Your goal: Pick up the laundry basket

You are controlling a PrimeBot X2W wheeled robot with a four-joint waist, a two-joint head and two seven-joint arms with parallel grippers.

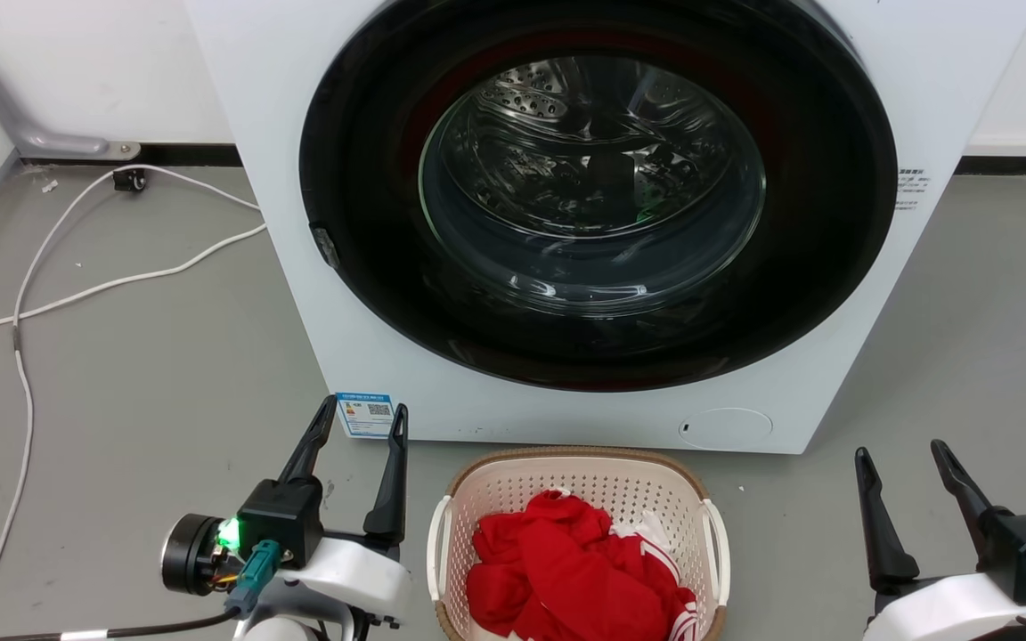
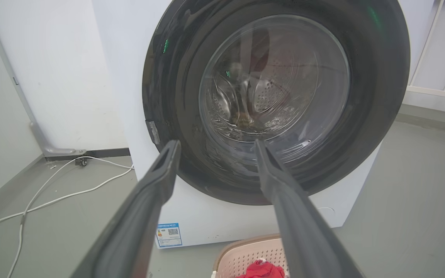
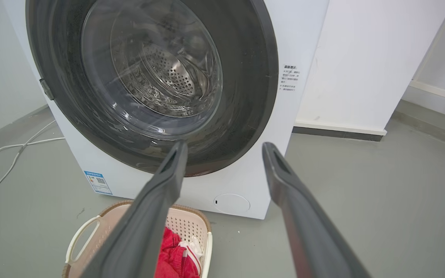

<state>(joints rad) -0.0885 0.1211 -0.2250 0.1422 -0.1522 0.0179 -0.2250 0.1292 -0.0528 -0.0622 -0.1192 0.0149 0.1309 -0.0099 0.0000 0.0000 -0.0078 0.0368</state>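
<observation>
Nearest to me, my left gripper [image 1: 364,408] sits at the lower left of the head view with its two dark fingers spread apart and nothing between them, pointing toward the washer. My right gripper [image 1: 899,450] is at the lower right, its fingers likewise parted and empty. Between the two, on the grey floor [image 1: 166,401] and touching neither, stands the laundry basket [image 1: 513,485]: cream, with perforated walls and a brown woven-look rim. A white handle shows on each side, one [image 1: 435,543] facing my left arm and the other [image 1: 720,539] facing my right. Inside lies a heap of red clothing [image 1: 566,570] with some white stripes showing. Just beyond the basket's far rim rises the white washing machine [image 1: 834,374], its round dark door [image 1: 584,205] closed and the perforated steel drum visible through the glass. A small blue label [image 1: 366,423] sits at the machine's lower left corner. Further off to my left, white cables [image 1: 121,285] trail over the floor toward the wall [image 1: 77,71].
</observation>
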